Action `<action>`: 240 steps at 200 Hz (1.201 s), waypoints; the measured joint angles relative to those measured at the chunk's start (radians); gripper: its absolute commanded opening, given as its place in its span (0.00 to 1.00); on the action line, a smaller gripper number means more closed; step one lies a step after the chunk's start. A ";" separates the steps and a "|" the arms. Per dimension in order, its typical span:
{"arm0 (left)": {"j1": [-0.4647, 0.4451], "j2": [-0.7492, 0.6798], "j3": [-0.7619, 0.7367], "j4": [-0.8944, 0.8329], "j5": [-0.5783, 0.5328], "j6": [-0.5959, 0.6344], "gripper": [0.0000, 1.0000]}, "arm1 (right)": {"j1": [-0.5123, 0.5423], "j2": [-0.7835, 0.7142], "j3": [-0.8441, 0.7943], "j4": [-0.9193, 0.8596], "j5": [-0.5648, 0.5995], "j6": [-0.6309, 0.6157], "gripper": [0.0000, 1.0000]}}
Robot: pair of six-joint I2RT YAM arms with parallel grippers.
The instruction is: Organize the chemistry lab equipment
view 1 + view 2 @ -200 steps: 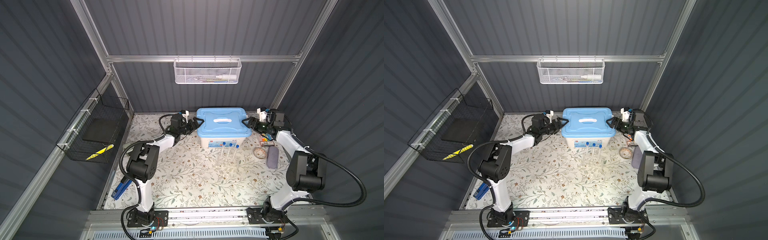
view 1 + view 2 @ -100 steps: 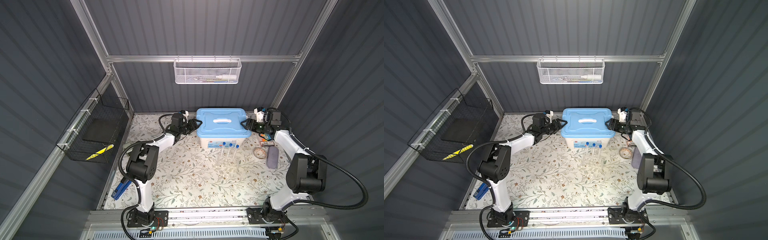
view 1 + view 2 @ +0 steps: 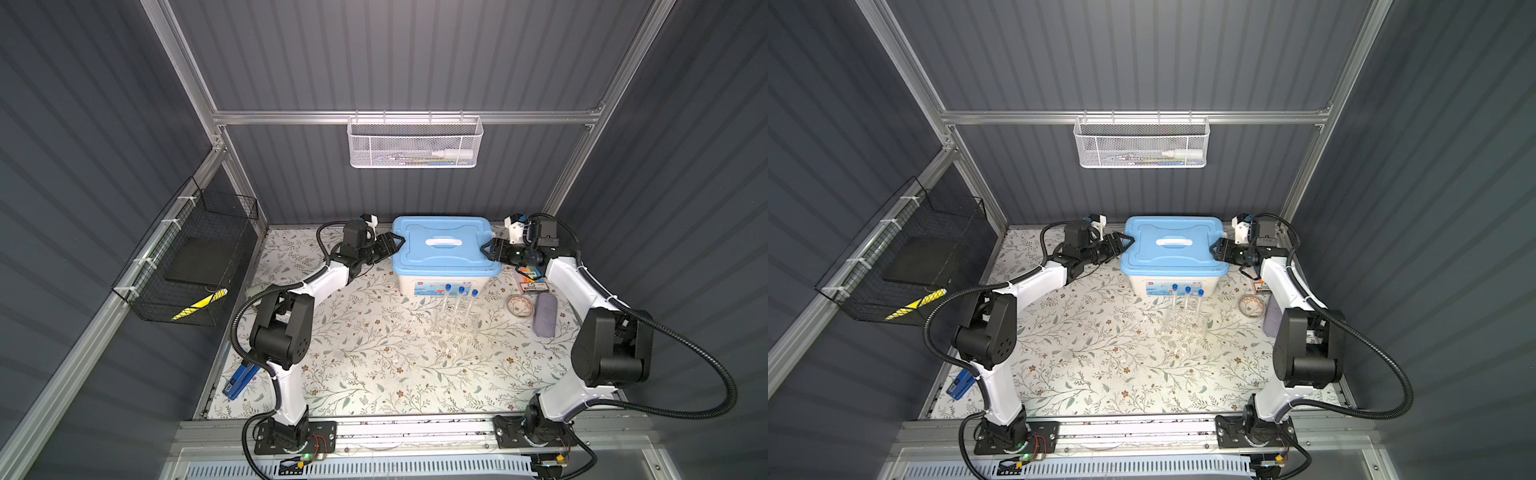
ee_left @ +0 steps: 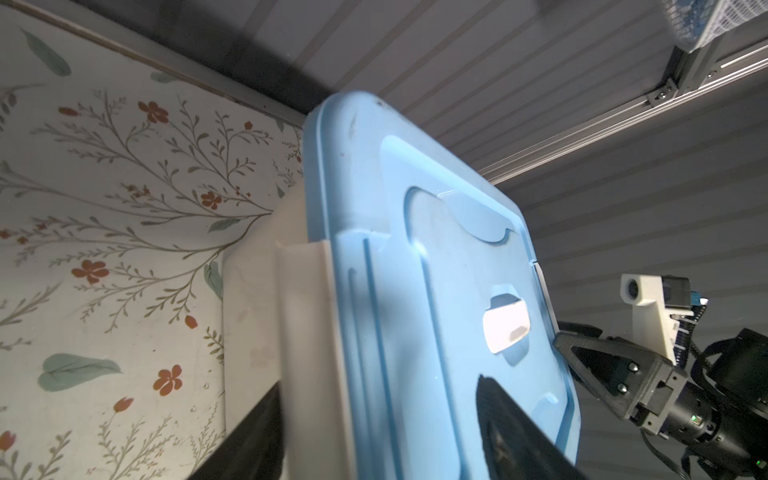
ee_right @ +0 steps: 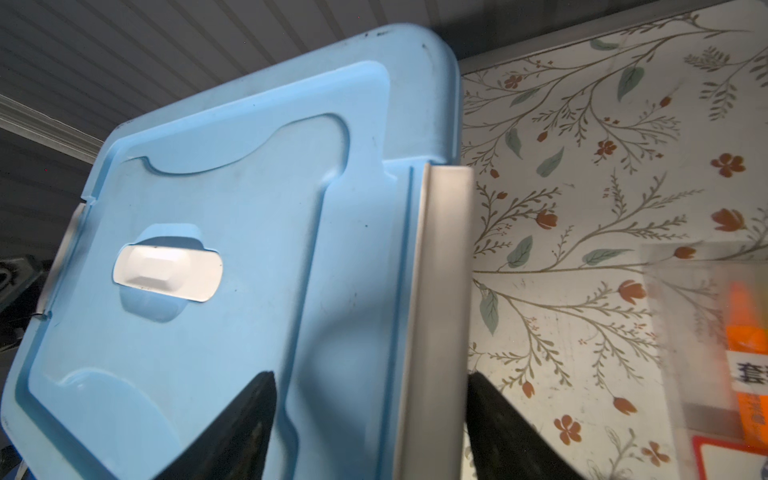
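Chemistry lab equipment point(image 3: 456, 316): we find it at mid-table, slightly right of centre; its pieces are itemised below.
Table point(image 3: 374, 365): one, under a floral-patterned cover.
Arms: two; left arm point(image 3: 291, 324) and right arm point(image 3: 602, 349) each reach to the back of the table.
Storage box point(image 3: 432, 279): one, white body with blue lid point(image 3: 446, 257) fitted on, at back centre.
Wall baskets: two; black wire basket point(image 3: 187, 266) on the left wall, white mesh basket point(image 3: 415, 145) on the back wall.
Left gripper point(image 3: 392, 245): one; jaws spread, straddling the left latch point(image 4: 303, 332) and the lid edge. We cannot tell whether they press on it.
Right gripper point(image 3: 490, 249): one; jaws spread, straddling the right latch point(image 5: 440, 291). We cannot tell whether it is gripped.
Rack point(image 3: 453, 332): one, clear, standing just in front of the storage box.
Grey oblong object point(image 3: 545, 313): one, right of the rack, near the right arm.
Stapler point(image 3: 240, 380): one, blue and black, front left, beside the left arm.
Test tubes point(image 3: 459, 303): three, clear with blue caps, upright in the rack, side by side.
Round item point(image 3: 521, 306): one, just beside the grey oblong object; we cannot tell its kind.
Change from the earlier frame: only the right gripper has moved slightly inward over the lid end; we see the storage box, rack and test tubes in the same places.
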 measured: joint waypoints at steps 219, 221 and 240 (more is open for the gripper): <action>-0.026 -0.019 0.065 -0.175 -0.085 0.096 0.66 | 0.036 -0.018 0.075 -0.073 0.051 -0.050 0.69; -0.027 -0.019 0.065 -0.177 -0.085 0.096 0.67 | 0.037 -0.018 0.075 -0.073 0.049 -0.050 0.68; -0.030 -0.024 0.065 -0.187 -0.097 0.099 0.66 | 0.041 -0.018 0.076 -0.075 0.046 -0.050 0.68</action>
